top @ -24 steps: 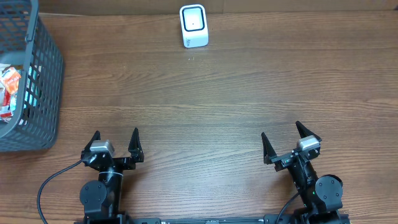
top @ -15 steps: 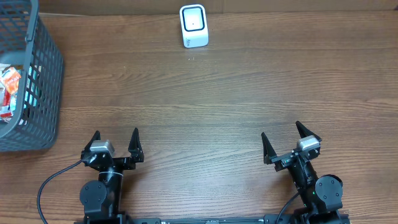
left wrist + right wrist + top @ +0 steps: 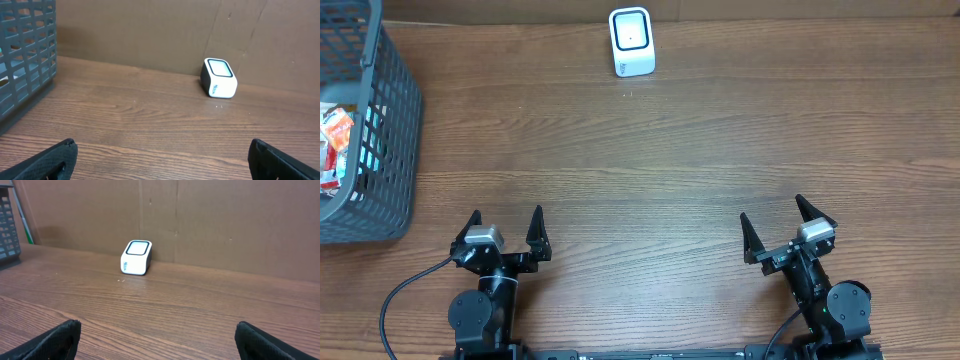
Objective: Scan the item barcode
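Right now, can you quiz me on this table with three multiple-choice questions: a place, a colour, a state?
1. Where is the white scanner? A) at the table's far edge B) at its near edge C) on the floor
2. What colour is the basket? A) red B) grey C) yellow
3. How are the left claw and right claw? A) both open, empty B) both shut C) one holding a packet
Answers: 1A, it sits along the far edge; 2B, grey mesh walls; 3A, both spread wide, nothing between.
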Tool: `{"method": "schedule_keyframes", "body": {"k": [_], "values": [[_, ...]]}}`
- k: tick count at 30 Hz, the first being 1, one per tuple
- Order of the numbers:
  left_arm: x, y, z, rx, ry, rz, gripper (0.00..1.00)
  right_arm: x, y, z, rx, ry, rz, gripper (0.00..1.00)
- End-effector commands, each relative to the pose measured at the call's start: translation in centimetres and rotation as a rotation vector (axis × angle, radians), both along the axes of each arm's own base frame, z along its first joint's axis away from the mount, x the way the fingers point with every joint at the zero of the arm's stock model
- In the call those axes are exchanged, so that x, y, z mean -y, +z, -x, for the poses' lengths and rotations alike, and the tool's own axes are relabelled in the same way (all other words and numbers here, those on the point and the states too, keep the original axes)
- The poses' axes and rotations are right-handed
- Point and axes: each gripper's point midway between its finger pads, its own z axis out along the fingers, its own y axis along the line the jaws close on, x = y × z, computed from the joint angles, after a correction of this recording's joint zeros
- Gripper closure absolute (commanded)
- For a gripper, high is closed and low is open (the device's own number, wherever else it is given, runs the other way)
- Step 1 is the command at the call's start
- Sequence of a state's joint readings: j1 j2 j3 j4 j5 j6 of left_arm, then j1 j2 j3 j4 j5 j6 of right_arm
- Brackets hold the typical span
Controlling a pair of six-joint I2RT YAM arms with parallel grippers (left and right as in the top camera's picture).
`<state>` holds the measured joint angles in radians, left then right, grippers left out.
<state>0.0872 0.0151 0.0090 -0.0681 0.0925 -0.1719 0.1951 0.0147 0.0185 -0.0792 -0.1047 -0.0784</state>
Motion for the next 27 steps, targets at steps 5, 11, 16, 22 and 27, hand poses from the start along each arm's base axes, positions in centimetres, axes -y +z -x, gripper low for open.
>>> {"method": "schedule_keyframes", "body": {"k": [5,11,16,22,27], "values": [[-0.16,-0.02,0.04,0.004,0.007,-0.023,0.00,0.11,-0.13,-0.02,0.006,-0.004,-0.003,0.00],[-0.37,-0.03,0.04,0.003,0.019,-0.025,0.00,0.11,-0.13,-0.02,0.006,-0.004,-0.003,0.00],[-0.39,-0.04,0.04,0.003,0.021,-0.024,0.00,0.11,-0.13,-0.02,0.006,-0.004,-0.003,0.00],[-0.39,-0.04,0.04,0.003,0.021,-0.024,0.00,0.11,-0.13,-0.02,0.006,-0.004,-0.003,0.00],[-0.39,-0.04,0.04,0.003,0.021,-0.024,0.00,0.11,-0.13,-0.02,0.006,-0.004,-0.003,0.00]]}}
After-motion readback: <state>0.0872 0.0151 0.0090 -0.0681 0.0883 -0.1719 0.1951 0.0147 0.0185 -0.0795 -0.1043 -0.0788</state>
